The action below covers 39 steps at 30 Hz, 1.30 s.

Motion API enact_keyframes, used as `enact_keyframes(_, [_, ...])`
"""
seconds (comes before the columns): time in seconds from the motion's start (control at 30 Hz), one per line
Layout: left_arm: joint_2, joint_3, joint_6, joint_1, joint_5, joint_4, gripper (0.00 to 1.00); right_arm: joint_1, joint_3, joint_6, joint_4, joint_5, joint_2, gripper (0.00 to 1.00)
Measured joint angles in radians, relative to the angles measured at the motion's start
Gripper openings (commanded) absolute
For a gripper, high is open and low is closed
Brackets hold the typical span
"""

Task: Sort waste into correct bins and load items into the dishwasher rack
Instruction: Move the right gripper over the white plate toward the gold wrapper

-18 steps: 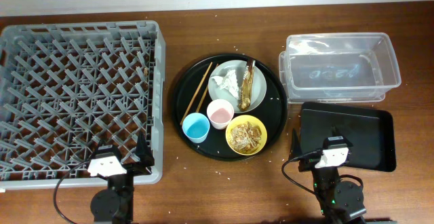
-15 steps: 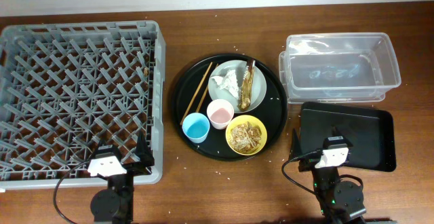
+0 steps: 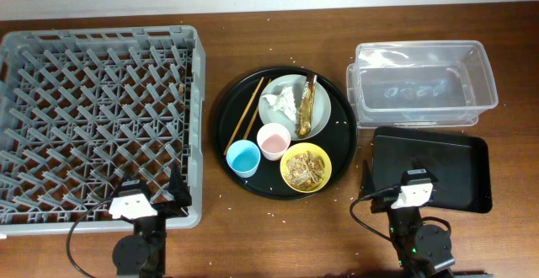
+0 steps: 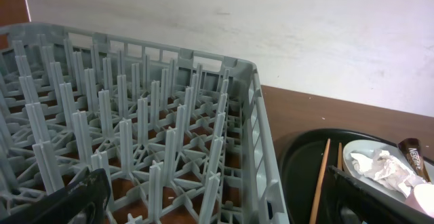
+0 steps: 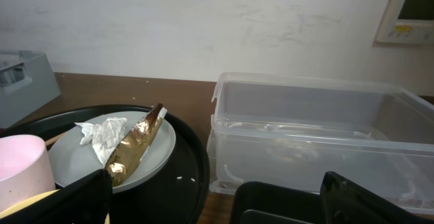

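On the round black tray, a grey-green plate holds a crumpled white napkin and a gold-brown wrapper. Chopsticks, a blue cup, a pink cup and a yellow bowl of brown scraps lie beside it. The grey rack is at left. The clear tub and shallow black tray are at right. My left gripper is open over the rack's near right corner. My right gripper is open over the left part of the shallow black tray.
Crumbs are scattered on the wooden table around the round tray. A white wall stands behind the table, with a wall panel at the right. Both arm bases sit at the front edge.
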Motion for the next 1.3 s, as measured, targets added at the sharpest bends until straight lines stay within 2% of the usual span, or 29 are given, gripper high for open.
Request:
enact_keyframes(0.27, [0.0,0.0,0.0,0.0,0.001,0.006,0.99,0.0,0.0,0.0,0.0,-0.001,0.0,0.98])
enact_keyframes(0.37, [0.002,-0.003,0.0,0.0,0.054,0.082,0.99,0.0,0.0,0.0,0.023,-0.031,0.0,0.98])
enact_keyframes(0.43, [0.002,0.0,0.0,0.0,0.087,0.138,0.99,0.0,0.003,0.062,0.03,-0.073,0.0,0.98])
enact_keyframes(0.53, [0.006,0.028,0.001,0.0,0.109,0.104,0.99,0.0,0.119,0.143,-0.039,-0.134,0.051,0.98])
enact_keyframes(0.67, [0.32,0.441,0.0,0.0,0.119,-0.123,0.99,0.0,0.568,0.171,-0.348,-0.183,0.376,0.99])
enact_keyframes(0.7, [0.43,0.557,0.001,0.0,0.131,-0.224,0.99,-0.003,0.784,0.172,-0.526,-0.215,0.578,0.98])
enact_keyframes(0.73, [0.598,0.716,0.001,-0.001,0.158,-0.291,0.99,-0.003,0.88,0.171,-0.571,-0.234,0.69,0.98])
enact_keyframes(0.8, [0.768,0.893,0.0,-0.002,0.209,-0.512,0.99,-0.005,1.112,0.171,-0.8,-0.26,0.911,0.98])
enact_keyframes(0.9, [1.039,1.159,0.0,-0.005,0.257,-0.705,0.99,-0.005,1.36,0.173,-0.917,-0.305,1.201,0.98])
enact_keyframes(0.97, [1.146,1.244,0.0,-0.005,0.27,-0.756,0.99,-0.005,1.387,0.174,-0.92,-0.414,1.321,0.98])
enact_keyframes(1.07, [1.194,1.248,0.0,-0.005,0.273,-0.775,0.99,-0.005,1.391,0.175,-0.902,-0.542,1.452,0.96])
enact_keyframes(1.17, [1.216,1.248,0.0,-0.005,0.273,-0.776,0.99,-0.005,1.392,0.179,-0.902,-0.558,1.527,0.69])
enact_keyframes(1.23, [1.216,1.248,0.0,-0.005,0.273,-0.779,0.99,-0.005,1.395,0.184,-0.842,-0.527,1.596,0.54])
enact_keyframes(1.3, [1.216,1.248,0.0,-0.005,0.273,-0.777,0.99,-0.005,1.396,0.192,-0.775,-0.488,1.67,0.54])
